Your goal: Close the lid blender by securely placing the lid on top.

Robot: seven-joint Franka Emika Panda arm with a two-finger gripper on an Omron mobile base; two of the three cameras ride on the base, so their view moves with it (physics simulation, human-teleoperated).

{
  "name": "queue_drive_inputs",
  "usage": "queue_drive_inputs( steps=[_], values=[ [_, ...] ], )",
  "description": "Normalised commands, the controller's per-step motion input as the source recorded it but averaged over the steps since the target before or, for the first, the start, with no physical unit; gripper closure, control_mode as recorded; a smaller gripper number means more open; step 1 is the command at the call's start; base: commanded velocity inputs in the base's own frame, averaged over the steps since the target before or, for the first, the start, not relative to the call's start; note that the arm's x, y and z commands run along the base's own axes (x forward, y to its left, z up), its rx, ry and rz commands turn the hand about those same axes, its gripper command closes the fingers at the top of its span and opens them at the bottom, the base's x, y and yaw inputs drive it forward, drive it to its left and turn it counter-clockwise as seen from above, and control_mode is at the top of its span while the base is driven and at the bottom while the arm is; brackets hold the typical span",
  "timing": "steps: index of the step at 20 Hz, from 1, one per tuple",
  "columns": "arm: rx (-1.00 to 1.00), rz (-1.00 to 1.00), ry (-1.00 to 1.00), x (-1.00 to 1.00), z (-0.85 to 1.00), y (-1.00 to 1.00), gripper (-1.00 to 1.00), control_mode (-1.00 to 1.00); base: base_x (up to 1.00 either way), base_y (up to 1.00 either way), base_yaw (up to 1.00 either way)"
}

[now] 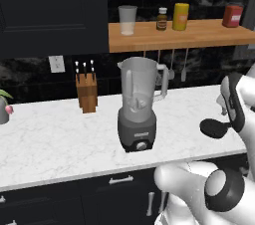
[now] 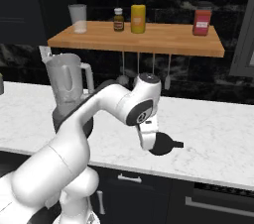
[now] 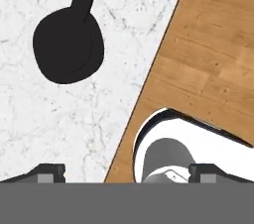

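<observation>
Plainly, the flat black matte plastic lid lies on the white marble counter, well to the right of the tall clear grey-tinted blender with its open mouth. Above the lid, the pincer hangs with tips apart, holding nothing.

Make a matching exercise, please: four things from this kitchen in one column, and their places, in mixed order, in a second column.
Things:
1. blender
2. lid
3. knife block
4. yellow container

Places:
A. on the wooden shelf
B. flat on the counter, to the right of the blender
C. at the back of the counter, left of the blender
D. upright on the counter, its jar uncovered

Pairs: 1-D, 2-B, 3-C, 4-A
</observation>
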Motion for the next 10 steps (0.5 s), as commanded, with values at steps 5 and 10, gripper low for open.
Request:
queue_drive_inputs(
  steps=[5,10],
  values=[
    [0.21,-0.29,0.05,0.31,-0.51,-0.91,-1.0,-1.0,0.0,0.0,0.0],
    [0.13,-0.08,0.0,0.43,-0.46,-0.45,-1.0,-1.0,0.0,0.0,0.0]
  ],
)
